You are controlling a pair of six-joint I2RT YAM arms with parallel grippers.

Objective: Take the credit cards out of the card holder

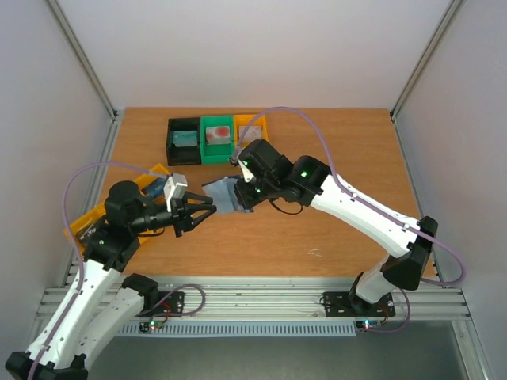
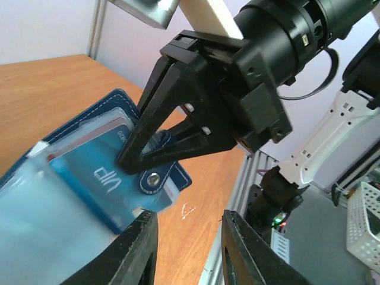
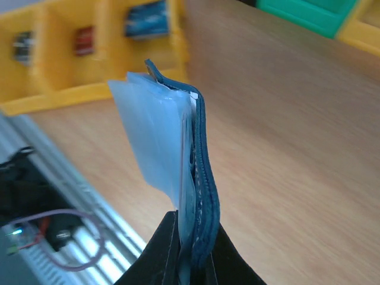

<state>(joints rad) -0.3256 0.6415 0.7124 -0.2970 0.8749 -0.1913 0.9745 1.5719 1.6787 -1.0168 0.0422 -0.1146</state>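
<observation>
bare wood ran along the table's right and near edges, while three bins lined the far edge, a yellow tray blocked the left edge, and the right arm with the card holder slanted in from the near right corner.

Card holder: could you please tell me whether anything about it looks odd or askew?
Nothing looks damaged, but the card holder is held off the table, pinched at one edge by the right gripper, its pale pocket pages splaying loose.
</observation>
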